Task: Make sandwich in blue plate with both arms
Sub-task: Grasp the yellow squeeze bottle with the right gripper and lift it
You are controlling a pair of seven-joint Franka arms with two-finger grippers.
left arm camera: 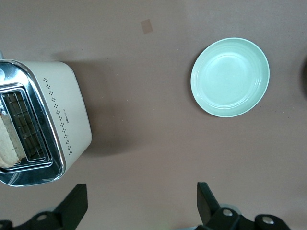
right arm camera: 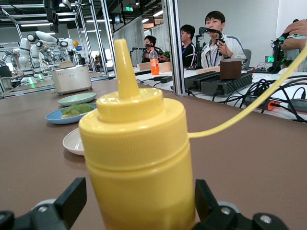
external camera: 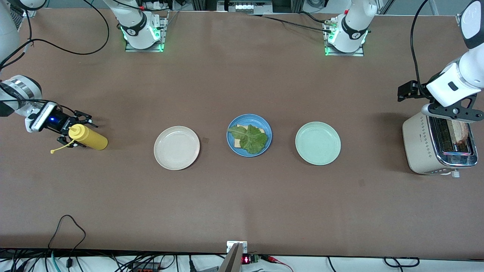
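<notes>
While the right gripper sat low at the right arm's end of the table, its black fingers stood spread on either side of a yellow squeeze bottle, with gaps showing between the pads and the bottle's body, so the jaws were released rather than clamped. That bottle stood upright on the brown table, its loose cap dangling on a thin yellow tether. Next along the row, toward the middle of the table, lay a beige plate, bare. Beside it, at the centre, rested the blue plate, and on it the sandwich was only part made: one light-brown bread slice lay flat with a crinkled green lettuce leaf spread over it, and nothing lay on the leaf. Just past that, toward the left arm's end, was a pale mint-green plate, also bare. The three plates were spaced apart, none touching. At the left arm's end stood a cream toaster with chrome slots, and a pale bread slice stood upright in one slot. The left gripper hung over the toaster, and in the left wrist view its two fingers were wide apart with nothing between them, the jaws released.
</notes>
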